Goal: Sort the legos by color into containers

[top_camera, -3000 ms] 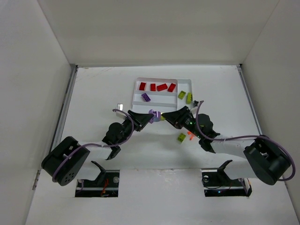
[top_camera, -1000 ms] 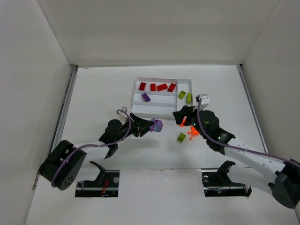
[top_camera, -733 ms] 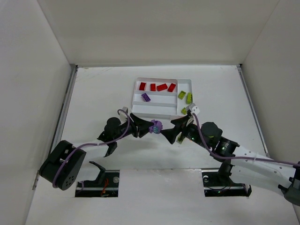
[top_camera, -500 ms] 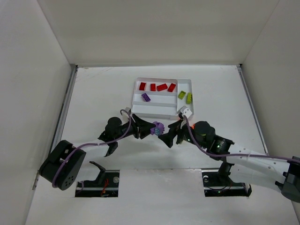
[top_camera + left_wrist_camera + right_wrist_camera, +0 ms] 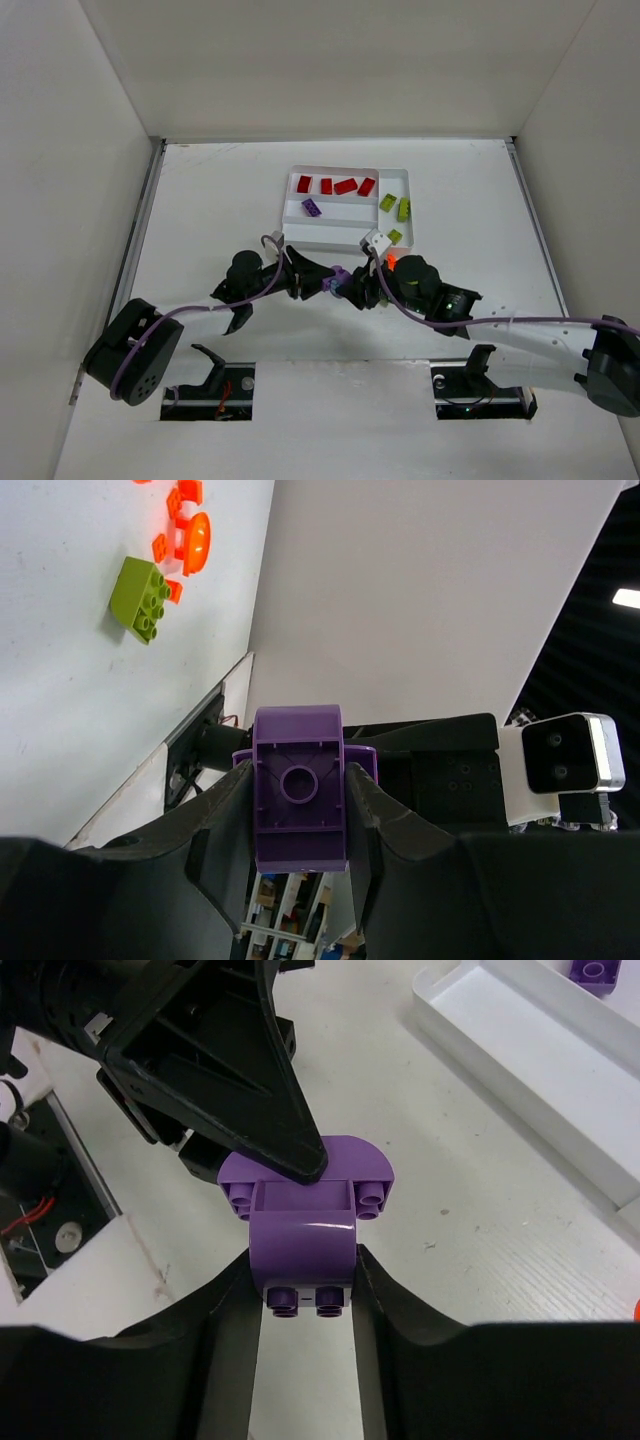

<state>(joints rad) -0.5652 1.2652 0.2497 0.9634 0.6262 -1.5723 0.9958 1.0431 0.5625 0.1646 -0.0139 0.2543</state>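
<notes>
**Tray** [image 5: 320, 233], white, flat, lying on the counter [image 5: 200, 200] just beyond both tools: three long parallel slots and one crosswise slot at its right end.

- Far long slot: holding four red legos [image 5: 345, 186] in a row.
- Middle long slot: holding one purple lego [image 5: 312, 208] toward its left end; the same brick is showing at the top edge of the right wrist view [image 5: 598, 968].
- Crosswise slot: holding three yellow-green legos [image 5: 404, 209], two toward the far end and one at the near end.

**Loose on the counter:** several orange legos [image 5: 185, 540] and one yellow-green lego [image 5: 140, 585] lying just beside each other. From above, only a bit of the orange is peeking out beside the right arm.

**Purple lego piece** [image 5: 338, 281], rounded, studded: hanging above the counter near the tray's near edge, between the two tools.

**Left tool** [image 5: 325, 280]: narrowed, clamping the purple lego piece between its fingers [image 5: 225, 830].

**Right tool** [image 5: 352, 290]: meeting it head-on, its fingers [image 5: 235, 1300] pressing both sides of the same piece.
</notes>
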